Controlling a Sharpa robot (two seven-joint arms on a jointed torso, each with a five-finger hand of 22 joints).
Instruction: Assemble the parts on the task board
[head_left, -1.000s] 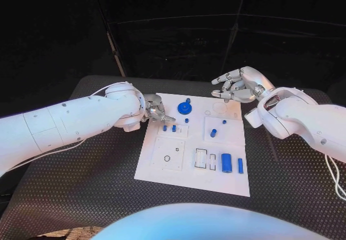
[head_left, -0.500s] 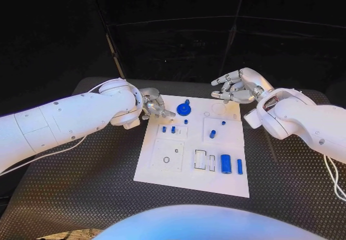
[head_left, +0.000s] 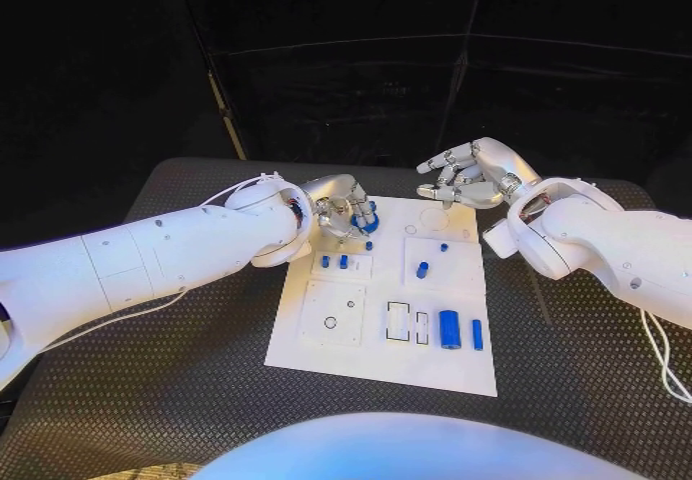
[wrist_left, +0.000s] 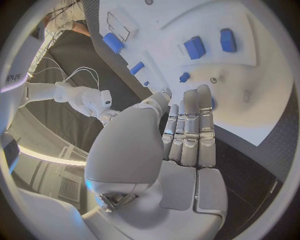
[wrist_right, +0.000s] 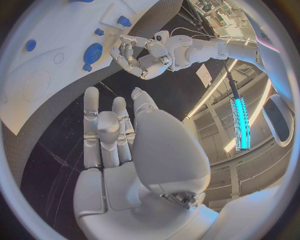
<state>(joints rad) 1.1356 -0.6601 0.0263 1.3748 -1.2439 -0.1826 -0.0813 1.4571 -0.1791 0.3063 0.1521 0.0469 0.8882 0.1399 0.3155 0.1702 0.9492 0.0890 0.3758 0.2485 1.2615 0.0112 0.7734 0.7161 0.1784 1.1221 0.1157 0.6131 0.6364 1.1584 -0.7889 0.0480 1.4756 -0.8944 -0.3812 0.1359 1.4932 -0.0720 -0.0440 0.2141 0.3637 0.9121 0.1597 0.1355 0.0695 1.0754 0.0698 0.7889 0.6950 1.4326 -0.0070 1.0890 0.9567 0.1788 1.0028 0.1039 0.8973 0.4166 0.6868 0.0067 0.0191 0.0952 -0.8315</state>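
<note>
At the table's centre lies the task board (head_left: 364, 345), a white rectangular plate with raised square panels and slots. Blue parts on it: one round knobbed disc (head_left: 369, 216) at 12 o'clock, partly hidden by the left hand (head_left: 342, 211); two short pegs (head_left: 333, 261) at 10 o'clock; one peg (head_left: 423, 269) near centre; one cylinder (head_left: 450, 324) and one thin bar (head_left: 476, 333) at 4 o'clock. Whether the left hand grips the disc, I cannot tell. Right hand (head_left: 470, 172) hovers at 1 o'clock, fingers loosely curled, holding nothing.
</note>
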